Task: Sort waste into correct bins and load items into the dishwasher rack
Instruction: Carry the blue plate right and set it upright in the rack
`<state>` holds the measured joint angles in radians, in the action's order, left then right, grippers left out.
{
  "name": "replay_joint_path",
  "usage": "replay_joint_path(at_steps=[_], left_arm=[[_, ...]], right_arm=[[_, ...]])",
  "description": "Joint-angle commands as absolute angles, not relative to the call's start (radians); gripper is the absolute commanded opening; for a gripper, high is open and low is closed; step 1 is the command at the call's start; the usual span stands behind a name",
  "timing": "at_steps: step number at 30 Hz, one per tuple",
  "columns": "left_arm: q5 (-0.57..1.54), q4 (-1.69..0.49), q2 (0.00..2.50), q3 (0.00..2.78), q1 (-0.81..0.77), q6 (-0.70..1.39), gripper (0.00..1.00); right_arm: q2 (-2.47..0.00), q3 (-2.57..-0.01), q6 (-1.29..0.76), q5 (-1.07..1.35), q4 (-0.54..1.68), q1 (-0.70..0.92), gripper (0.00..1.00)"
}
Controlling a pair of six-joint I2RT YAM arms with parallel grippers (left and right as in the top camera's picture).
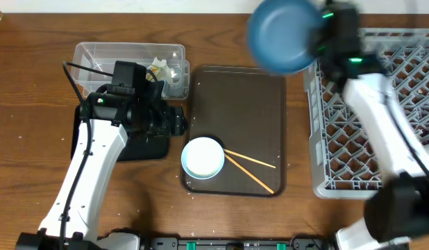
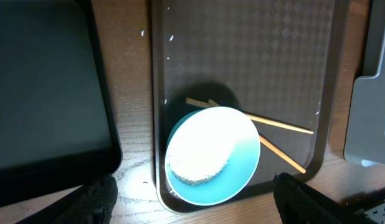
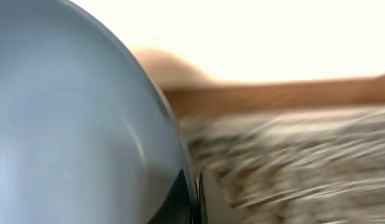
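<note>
The right end effector (image 1: 318, 42) is pinched on the right-hand edge of the dark-blue plate (image 1: 282, 35). In the right wrist view one dark finger (image 3: 182, 198) lies against the rim, and the plate fills the left of that view. Overhead, the plate hangs blurred at the upper middle of the frame, clear of the desk (image 1: 34, 83) and just left of the upper left corner of the dishwasher rack (image 1: 409, 69). So the rack lies to the right of and below the plate, and the right arm is plainly the nearer one. The plate shows round from above, so it probably needs tipping on edge to stand between the pegs. The left end effector (image 2: 199, 199) is spread wide above the bowl (image 2: 211, 155), which holds a white heap, likely rice. The bowl sits at the lower left of the brown tray (image 2: 255, 56), with the chopsticks (image 2: 280, 124) running rightward from it and the black tray (image 2: 43, 81) to its left.
</note>
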<state>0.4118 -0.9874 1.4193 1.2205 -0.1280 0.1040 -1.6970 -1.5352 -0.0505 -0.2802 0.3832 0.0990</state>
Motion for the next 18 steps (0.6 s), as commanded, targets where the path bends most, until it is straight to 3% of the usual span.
replay_joint_path(at_steps=[1, 8, 18], left_arm=[[0.406, -0.984, 1.42, 1.215, -0.13, 0.097, 0.83], [0.406, -0.982, 1.42, 1.215, -0.13, 0.098, 0.83], [0.406, -0.978, 1.42, 1.215, -0.13, 0.098, 0.83]], right_arm=[[-1.672, -1.544, 0.263, -0.4, 0.36, 0.01, 0.01], [-1.678, -1.544, 0.588, -0.487, 0.293, -0.188, 0.01], [-1.72, -1.544, 0.762, -0.623, 0.068, -0.375, 0.01]])
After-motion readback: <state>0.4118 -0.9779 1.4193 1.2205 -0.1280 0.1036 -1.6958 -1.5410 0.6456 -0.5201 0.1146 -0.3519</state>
